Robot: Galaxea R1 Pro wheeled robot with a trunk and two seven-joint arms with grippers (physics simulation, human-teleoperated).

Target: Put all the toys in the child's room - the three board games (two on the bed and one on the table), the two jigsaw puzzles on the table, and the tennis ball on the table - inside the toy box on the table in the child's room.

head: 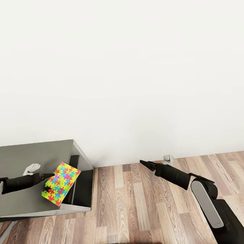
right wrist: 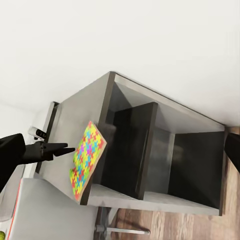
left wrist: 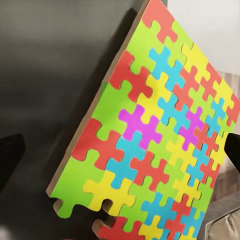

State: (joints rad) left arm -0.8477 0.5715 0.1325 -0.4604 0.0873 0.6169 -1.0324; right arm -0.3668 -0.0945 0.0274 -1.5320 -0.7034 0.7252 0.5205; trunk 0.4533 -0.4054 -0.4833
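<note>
One jigsaw puzzle point(head: 60, 183) over table point(head: 30, 153) edge

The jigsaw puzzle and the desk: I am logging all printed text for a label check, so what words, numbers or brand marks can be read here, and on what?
None can be read.
jigsaw puzzle: plain coloured interlocking pieces, no print on its face.
dark grey desk section: bare top, no label.
left gripper and right gripper: no markings legible.
White wall and wood-plank floor: no signs.

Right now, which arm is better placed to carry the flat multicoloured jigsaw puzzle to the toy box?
Left: the left gripper is already beside the flat multicoloured jigsaw puzzle over the dark grey desk section; the right gripper hangs over floor.
</note>
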